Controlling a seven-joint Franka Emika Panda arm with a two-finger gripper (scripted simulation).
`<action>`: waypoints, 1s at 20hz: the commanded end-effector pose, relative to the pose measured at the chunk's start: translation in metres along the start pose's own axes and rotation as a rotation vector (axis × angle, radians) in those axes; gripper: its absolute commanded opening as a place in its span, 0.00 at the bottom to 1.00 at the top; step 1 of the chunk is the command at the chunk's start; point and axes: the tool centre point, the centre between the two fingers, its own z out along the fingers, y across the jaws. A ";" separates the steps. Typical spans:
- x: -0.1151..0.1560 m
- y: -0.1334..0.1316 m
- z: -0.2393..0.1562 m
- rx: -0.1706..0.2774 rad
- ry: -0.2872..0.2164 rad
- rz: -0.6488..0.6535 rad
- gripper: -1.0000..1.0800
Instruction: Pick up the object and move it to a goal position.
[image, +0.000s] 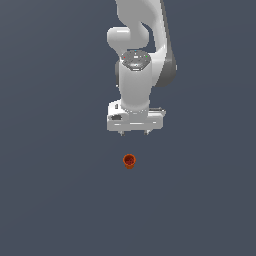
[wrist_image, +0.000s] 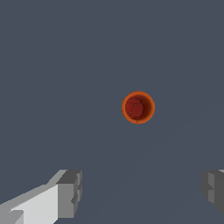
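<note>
Your gripper (image: 135, 133) is spread wide and holding nothing; in the wrist view both fingers (wrist_image: 70, 194) sit far apart. The orange-red cup (image: 129, 161) stands upright on the grey surface, well clear of the fingertips, hollow top facing up. No table edges visible, so no reference for placing it.

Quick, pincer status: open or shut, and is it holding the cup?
Pincer: open and empty; the orange cup sits apart from its fingers, untouched.
</note>
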 end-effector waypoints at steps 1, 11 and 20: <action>0.000 0.000 0.000 0.000 0.000 0.000 0.96; -0.003 0.011 -0.001 -0.010 -0.014 0.028 0.96; 0.003 0.012 0.008 -0.011 -0.013 0.056 0.96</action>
